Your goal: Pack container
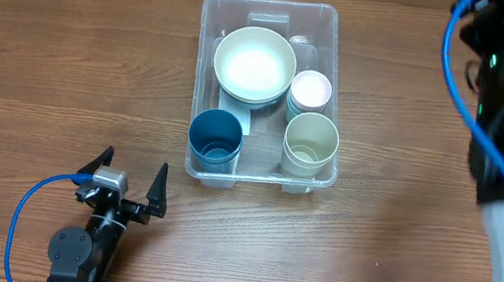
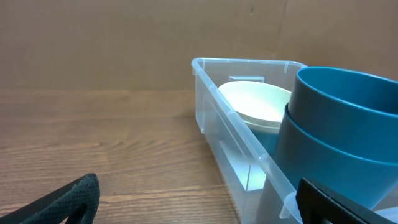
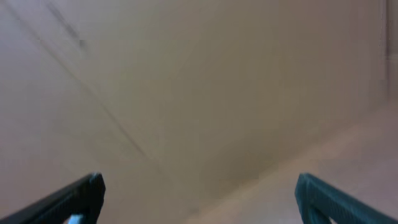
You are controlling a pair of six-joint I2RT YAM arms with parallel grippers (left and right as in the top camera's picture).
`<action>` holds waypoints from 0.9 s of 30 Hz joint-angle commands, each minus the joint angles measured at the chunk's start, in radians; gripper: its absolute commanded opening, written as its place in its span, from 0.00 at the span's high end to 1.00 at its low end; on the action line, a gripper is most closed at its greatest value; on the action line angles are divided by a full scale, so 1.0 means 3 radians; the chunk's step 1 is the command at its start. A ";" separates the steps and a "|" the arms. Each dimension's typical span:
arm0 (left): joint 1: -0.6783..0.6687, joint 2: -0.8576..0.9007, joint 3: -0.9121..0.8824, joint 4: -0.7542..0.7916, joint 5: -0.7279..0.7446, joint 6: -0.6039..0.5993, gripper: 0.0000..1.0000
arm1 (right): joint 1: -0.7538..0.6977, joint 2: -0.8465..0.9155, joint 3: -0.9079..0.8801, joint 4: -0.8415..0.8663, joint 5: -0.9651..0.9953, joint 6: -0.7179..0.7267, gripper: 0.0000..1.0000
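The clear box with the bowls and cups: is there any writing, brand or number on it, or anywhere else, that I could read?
No text can be read in any of the three views.
Container: a pale patch on its floor, next to the big bowl, may be a label; too small to read.
Big bowl and blue cup: no print shows on them.

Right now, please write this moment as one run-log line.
container: holds bowl, blue cups stacked, pink cup, pale cup | left gripper: open, empty, apart from container | right gripper: open, empty
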 commanded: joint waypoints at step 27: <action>-0.0023 -0.0037 -0.0011 0.0003 0.0053 0.0088 0.00 | -0.0423 -0.4201 -0.4493 0.0459 -0.0926 -0.0758 0.00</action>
